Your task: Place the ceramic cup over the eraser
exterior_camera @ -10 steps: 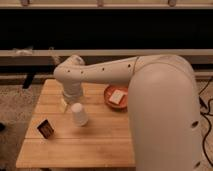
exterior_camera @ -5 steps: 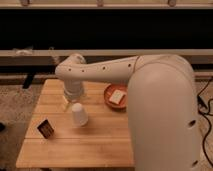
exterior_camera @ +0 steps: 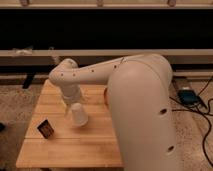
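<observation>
A white ceramic cup (exterior_camera: pixel 79 115) is on the wooden table (exterior_camera: pixel 75 147), left of its middle, and looks slightly tilted. My gripper (exterior_camera: pixel 70 102) comes down from the wrist and sits right at the cup's upper left, touching or nearly touching it. The eraser (exterior_camera: pixel 46 128), a small dark block with a lighter edge, lies on the table to the lower left of the cup, about a cup's width away.
My large white arm (exterior_camera: pixel 140 110) fills the right half of the view and hides the table's right side. A sliver of an orange bowl (exterior_camera: pixel 106 95) shows beside the arm. Cables and a dark box (exterior_camera: pixel 189 96) lie on the floor at right.
My arm's bulk has moved left and now covers most of the orange bowl. The cup, gripper and eraser stay about where they were.
</observation>
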`<state>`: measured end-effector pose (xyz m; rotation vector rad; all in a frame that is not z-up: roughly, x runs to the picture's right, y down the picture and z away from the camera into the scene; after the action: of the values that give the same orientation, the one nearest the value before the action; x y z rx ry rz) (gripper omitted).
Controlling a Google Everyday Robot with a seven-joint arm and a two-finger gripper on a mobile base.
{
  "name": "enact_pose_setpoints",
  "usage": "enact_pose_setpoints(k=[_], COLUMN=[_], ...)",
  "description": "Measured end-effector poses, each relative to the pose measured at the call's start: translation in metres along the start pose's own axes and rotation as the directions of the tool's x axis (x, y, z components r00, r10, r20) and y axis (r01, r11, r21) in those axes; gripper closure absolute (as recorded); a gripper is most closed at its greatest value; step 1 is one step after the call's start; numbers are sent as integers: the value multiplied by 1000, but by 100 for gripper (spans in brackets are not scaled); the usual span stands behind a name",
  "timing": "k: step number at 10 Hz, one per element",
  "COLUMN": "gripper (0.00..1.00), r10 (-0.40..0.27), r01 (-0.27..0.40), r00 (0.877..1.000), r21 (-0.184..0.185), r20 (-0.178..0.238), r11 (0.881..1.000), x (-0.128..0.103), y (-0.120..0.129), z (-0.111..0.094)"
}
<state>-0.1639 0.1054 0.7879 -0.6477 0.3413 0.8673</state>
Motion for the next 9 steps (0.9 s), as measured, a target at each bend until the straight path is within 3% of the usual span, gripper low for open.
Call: enact_pose_setpoints(k=[1,3,7,9], gripper=[20,34,74,95], r10=[9,23,51,59], r01=[-9,-22,-48,-56], r00=[1000,998,992,991], r21=[9,15,26,29], r20=[-22,-62,-117,-118], r11=[1000,1000,998,998], x=[1,3,7,13], y=[-2,-1,-6,-10], z=[6,15,22,16])
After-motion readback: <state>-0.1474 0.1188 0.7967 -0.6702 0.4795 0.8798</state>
